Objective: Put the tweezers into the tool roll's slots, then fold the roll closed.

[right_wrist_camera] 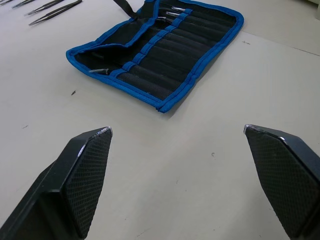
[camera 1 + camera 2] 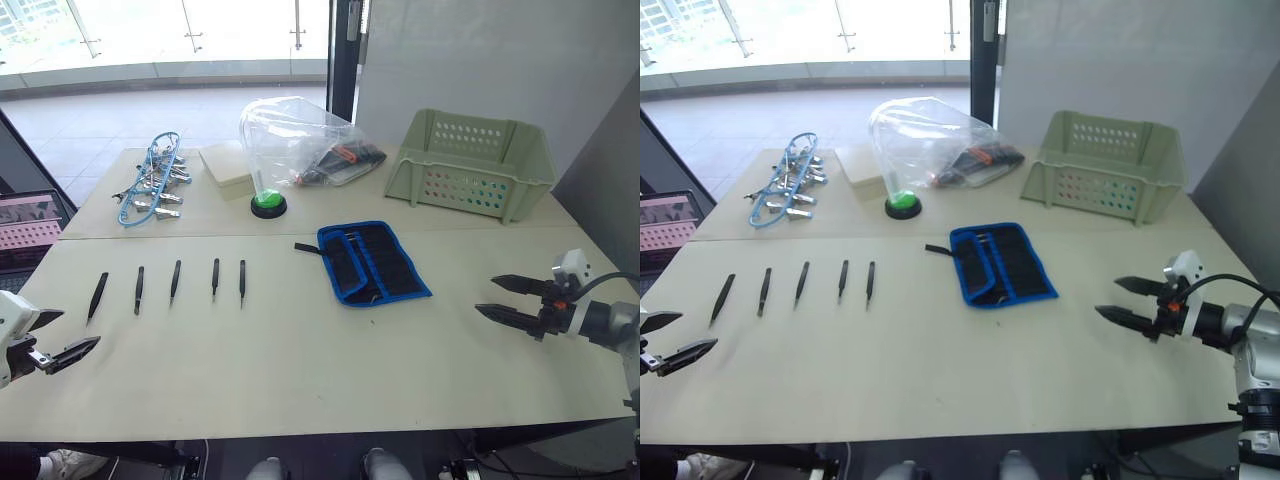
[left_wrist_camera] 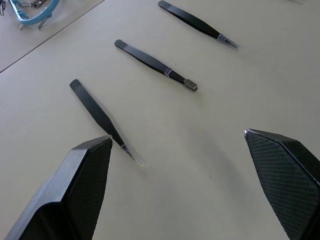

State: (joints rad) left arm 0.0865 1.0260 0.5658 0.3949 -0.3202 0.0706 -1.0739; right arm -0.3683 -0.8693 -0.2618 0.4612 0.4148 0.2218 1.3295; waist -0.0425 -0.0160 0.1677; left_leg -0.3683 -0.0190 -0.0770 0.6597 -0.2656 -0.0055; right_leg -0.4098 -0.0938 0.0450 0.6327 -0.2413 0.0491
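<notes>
No readable brand or writing on anything. Five tweezers (image 2: 175,280) in row on tabletop (image 2: 300,370), about 9 o'clock of tool roll (image 2: 372,262); roll lies unfolded, slots (image 1: 165,47) up, strap at 10 o'clock corner. Metal tips poke from few slots; kind unclear. Left end effector (image 2: 62,338) spread wide, empty, near leftmost tweezer. Right end effector (image 2: 508,299) spread, empty, 4 o'clock of roll. Clear bag (image 2: 300,140) contents hard to make out.

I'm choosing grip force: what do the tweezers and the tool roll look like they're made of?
The tweezers look like thin metal with a matte black coating; the tips show bare or clear. The tool roll looks like soft woven black fabric with stitched blue binding, lying flat and open with slight sag.
</notes>
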